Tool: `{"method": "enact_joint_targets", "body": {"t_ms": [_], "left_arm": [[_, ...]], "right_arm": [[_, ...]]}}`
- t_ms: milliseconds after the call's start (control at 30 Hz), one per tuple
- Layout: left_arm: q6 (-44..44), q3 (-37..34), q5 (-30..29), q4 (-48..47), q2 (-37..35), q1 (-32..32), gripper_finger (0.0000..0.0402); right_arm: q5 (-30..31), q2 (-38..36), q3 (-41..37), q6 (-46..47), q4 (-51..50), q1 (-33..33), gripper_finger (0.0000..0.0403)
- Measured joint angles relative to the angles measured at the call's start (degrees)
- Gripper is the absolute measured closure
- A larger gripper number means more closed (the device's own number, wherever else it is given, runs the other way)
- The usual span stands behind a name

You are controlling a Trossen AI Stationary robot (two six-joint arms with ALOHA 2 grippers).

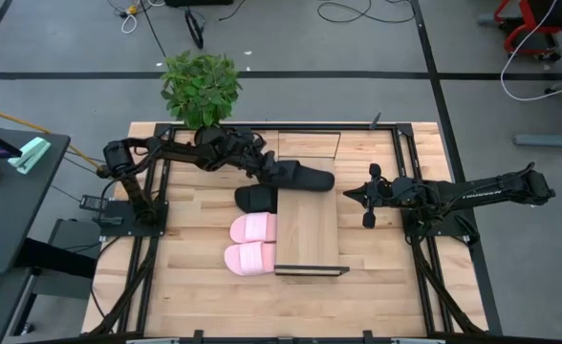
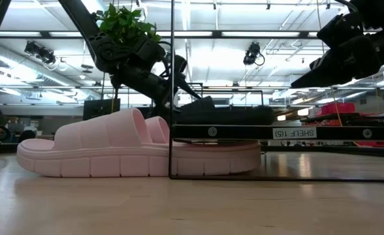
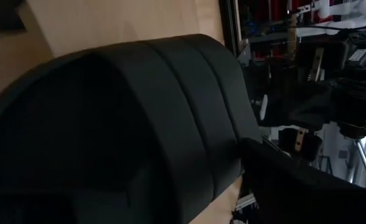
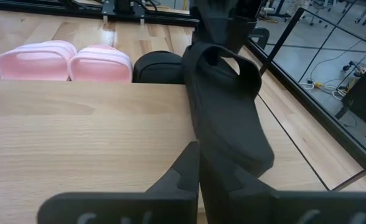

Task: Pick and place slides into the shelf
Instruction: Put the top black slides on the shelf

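While the left gripper (image 1: 279,172) spreads its fingers at the strap, the black foam slide (image 1: 305,178) lies on the light-wood shelf's (image 1: 308,234) far end; next, withdraw clear. Right fingers together.

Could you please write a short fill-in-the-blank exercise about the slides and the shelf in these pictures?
1. The number of pink slides beside the shelf is ____.
2. The slide lying on the shelf's far end is ____ in colour.
3. The gripper at that slide belongs to the ____ arm.
4. Behind the table stands a green ____.

Missing words: two; black; left; plant
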Motion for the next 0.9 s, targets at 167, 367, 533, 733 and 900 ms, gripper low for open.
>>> {"method": "enact_joint_targets", "body": {"t_ms": [167,367,533,733,900], "left_arm": [[0.6,0.0,-0.1,-0.3,0.0,0.1,0.0154],[0.8,-0.1,-1.3,2.5,0.0,0.6,0.0151],[1.0,-0.1,-5.5,5.2,0.1,1.0,0.0158],[2.1,-0.1,-6.1,5.3,0.1,0.9,0.0155],[2.8,-0.1,-6.0,4.3,0.1,1.3,0.016]], "right_arm": [[0.0,0.0,0.0,0.0,0.0,0.0,0.0389],[0.0,0.0,0.0,0.0,0.0,0.0,0.0389],[0.0,0.0,0.0,0.3,0.0,0.0,0.0389],[0.0,0.0,0.0,0.3,-0.5,0.0,0.0389],[0.0,0.0,0.0,0.6,-1.1,0.0,0.0389]]}}
